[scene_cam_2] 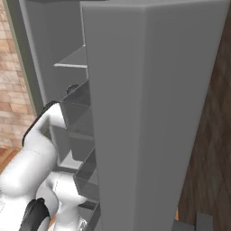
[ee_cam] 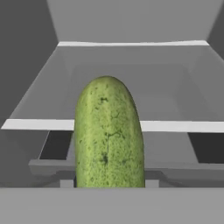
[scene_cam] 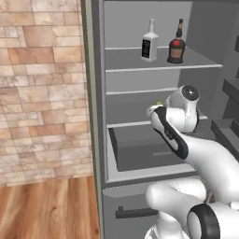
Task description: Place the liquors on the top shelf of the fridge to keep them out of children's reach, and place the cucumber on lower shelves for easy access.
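Observation:
The fridge [scene_cam: 95,116] stands open. On its top shelf [scene_cam: 205,66] stand the liquors: a clear-white square bottle [scene_cam: 149,43] and, to its right, a squat dark red-brown bottle [scene_cam: 176,46]. My arm reaches in at the height of the lower shelves [scene_cam: 126,124]. In the hand view the green cucumber [ee_cam: 108,135] stands large in the middle, pointing into the fridge across a shelf's pale front edge [ee_cam: 35,124]. My gripper [ee_cam: 109,183] is shut on the cucumber's near end. In the left base view only a green tip of the cucumber [scene_cam: 159,102] shows above my hand.
A boxy grey drawer [scene_cam: 140,151] sits under the lower shelves. The open fridge door [scene_cam_2: 149,113] with its narrow trays [scene_cam: 228,133] stands close on the right. A brick wall [scene_cam: 42,88] and wood floor [scene_cam: 46,210] lie to the left.

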You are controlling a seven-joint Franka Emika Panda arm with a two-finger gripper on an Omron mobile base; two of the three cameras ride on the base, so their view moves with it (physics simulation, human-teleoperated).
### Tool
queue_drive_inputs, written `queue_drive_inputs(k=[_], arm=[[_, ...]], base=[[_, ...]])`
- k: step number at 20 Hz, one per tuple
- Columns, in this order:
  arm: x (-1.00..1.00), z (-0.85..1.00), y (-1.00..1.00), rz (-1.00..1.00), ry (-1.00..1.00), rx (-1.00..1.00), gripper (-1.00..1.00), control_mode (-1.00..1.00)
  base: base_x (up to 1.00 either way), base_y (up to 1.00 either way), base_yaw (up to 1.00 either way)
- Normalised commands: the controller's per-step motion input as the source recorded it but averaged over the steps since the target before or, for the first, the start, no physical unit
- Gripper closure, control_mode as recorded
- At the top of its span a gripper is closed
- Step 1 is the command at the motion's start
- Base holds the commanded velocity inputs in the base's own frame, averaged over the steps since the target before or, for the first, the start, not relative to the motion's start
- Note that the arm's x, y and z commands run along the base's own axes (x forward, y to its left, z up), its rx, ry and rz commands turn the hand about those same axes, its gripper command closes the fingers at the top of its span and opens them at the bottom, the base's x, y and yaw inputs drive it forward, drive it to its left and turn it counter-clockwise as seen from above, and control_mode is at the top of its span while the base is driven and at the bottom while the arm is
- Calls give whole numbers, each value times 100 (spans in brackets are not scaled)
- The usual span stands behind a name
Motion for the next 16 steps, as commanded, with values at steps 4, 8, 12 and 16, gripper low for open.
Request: queue_drive_inputs(k=[4,8,12,16], arm=[[63,-22,-15,0,9,0,100,-100],[64,-22,-14,0,8,0,100,-100],[62,-21,-12,0,5,0,100,-100],[60,-20,-9,0,1,0,100,-100]], base=[[0,0,0],[0,0,0],[0,0,0],[0,0,0]])
